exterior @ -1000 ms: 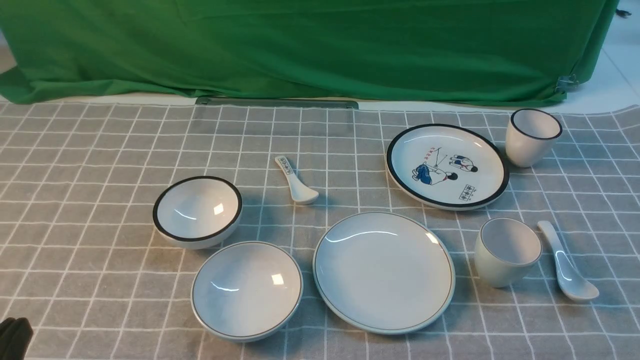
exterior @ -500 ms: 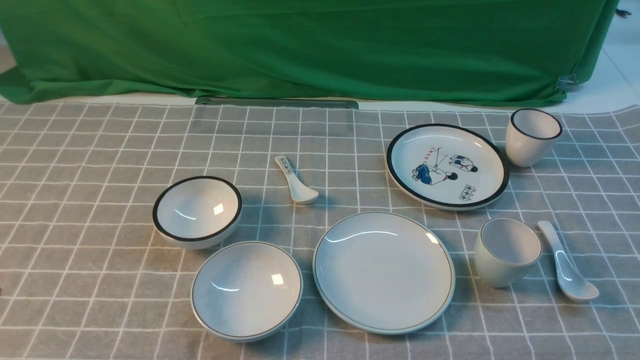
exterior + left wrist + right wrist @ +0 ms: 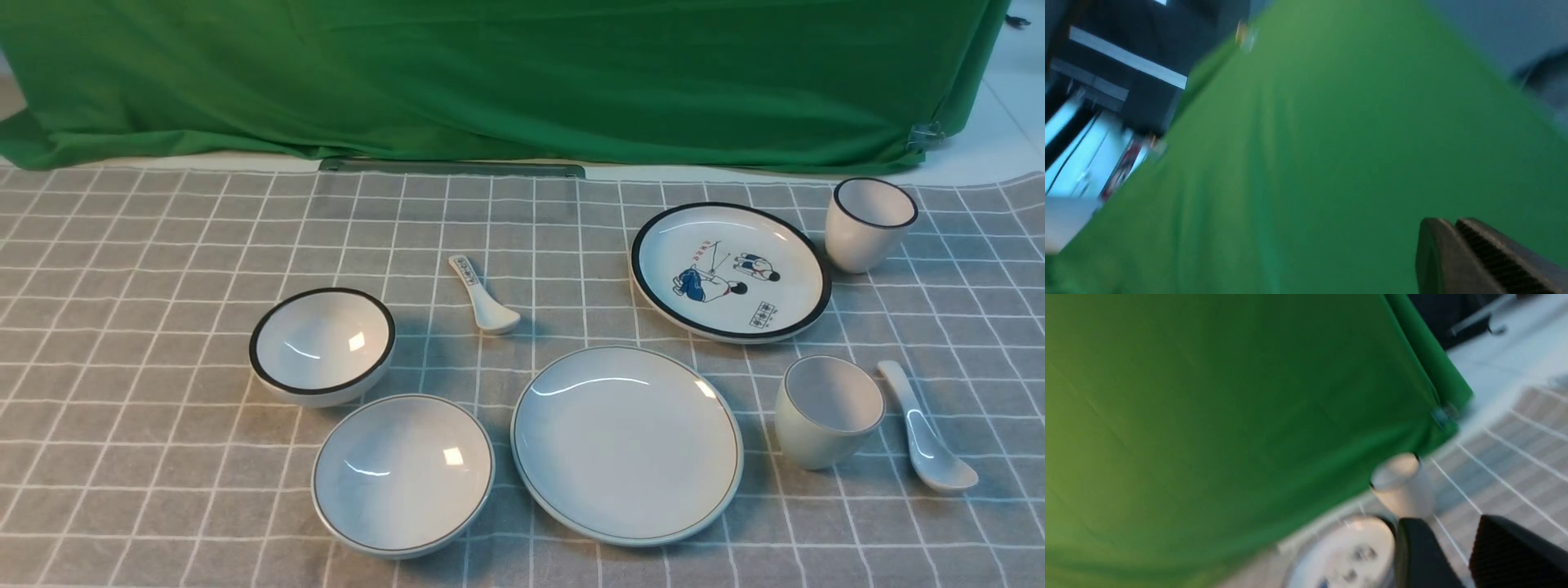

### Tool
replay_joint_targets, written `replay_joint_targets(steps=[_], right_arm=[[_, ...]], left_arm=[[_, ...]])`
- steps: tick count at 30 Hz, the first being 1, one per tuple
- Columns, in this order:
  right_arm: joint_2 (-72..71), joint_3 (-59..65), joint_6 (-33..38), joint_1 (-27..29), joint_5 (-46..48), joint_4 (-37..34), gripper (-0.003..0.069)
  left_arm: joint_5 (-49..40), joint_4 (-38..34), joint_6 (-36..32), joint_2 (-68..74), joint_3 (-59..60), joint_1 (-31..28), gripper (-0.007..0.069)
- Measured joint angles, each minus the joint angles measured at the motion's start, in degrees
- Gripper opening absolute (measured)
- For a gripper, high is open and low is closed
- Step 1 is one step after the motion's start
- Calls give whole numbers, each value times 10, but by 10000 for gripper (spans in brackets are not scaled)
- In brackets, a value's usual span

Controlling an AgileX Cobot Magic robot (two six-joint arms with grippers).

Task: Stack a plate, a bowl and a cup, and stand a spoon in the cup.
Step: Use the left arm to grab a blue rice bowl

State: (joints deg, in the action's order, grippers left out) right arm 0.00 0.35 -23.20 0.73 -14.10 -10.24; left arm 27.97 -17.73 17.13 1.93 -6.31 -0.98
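Right fingers (image 3: 1439, 543) parted, nothing between them

Left fingers (image 3: 1453, 224) are closed together, holding nothing. Plain plate (image 3: 627, 445) lies on the cloth (image 3: 163, 490) between bowl (image 3: 403, 474) and cup (image 3: 826, 416), spoon (image 3: 927, 433) beside the cup — all away from both grippers' fingers.

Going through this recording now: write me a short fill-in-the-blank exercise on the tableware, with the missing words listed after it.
1. The pale thin-rimmed ceramic cup stands between the large plain pale round plate and the unmarked pale ceramic ____.
2. The plate decorated with cartoon figures has a rim coloured ____.
3. The shallow pale thin-rimmed bowl lies to the ____ of the plain plate.
4. The large green cloth hangs ____ the tableware.

Missing words: spoon; black; left; behind.
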Motion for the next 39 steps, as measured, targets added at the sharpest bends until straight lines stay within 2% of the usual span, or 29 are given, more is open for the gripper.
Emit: replay_joint_targets(steps=[2, 3, 5, 9, 10, 11, 12, 13, 14, 16, 18, 20, 24, 27, 30, 33, 39], right_arm=[[0, 0, -1, 0, -13, -1, 242], [0, 0, -1, 0, -17, -2, 242], [0, 0, -4, 0, -23, -5, 242], [0, 0, -16, 0, -19, -6, 233], [0, -1, -29, -1, -4, -7, 230], [0, -10, -42, -5, 30, -8, 226], [2, -28, -46, -11, 89, -8, 210], [3, -33, -45, -13, 89, -8, 206], [18, -80, -16, -26, 175, -8, 162], [53, -148, 47, -49, 282, -8, 90], [127, -247, 118, -83, 404, -5, 39], [188, -306, 156, -106, 479, -3, 30], [314, -392, 235, -147, 590, 2, 24], [391, -422, 267, -173, 623, 3, 23], [440, -425, 276, -196, 627, 3, 23], [454, -425, 277, -210, 615, 3, 23], [455, -426, 278, -212, 588, 3, 23]], left_arm=[[-45, 0, 2, 15, -37, 0, 17], [-103, 2, 3, 30, -70, 0, 17], [-304, 23, -7, 122, -200, 0, 17], [-520, 28, -68, 231, -295, 0, 17], [-613, 26, -111, 294, -329, 0, 17], [-666, 23, -139, 338, -345, 0, 17], [-705, 15, -171, 390, -355, 0, 17], [-717, 12, -179, 407, -356, 0, 17], [-745, -1, -223, 462, -358, 1, 17], [-760, -20, -266, 535, -358, 8, 13], [-754, -31, -289, 599, -360, 39, 5], [-736, -28, -290, 637, -364, 72, 3], [-712, 22, -233, 706, -386, 139, 0], [-708, 78, -181, 760, -425, 169, 1], [-704, 122, -165, 805, -459, 176, 30], [-693, 143, -156, 841, -466, 176, 132], [-666, 131, -156, 885, -466, 176, 345]])
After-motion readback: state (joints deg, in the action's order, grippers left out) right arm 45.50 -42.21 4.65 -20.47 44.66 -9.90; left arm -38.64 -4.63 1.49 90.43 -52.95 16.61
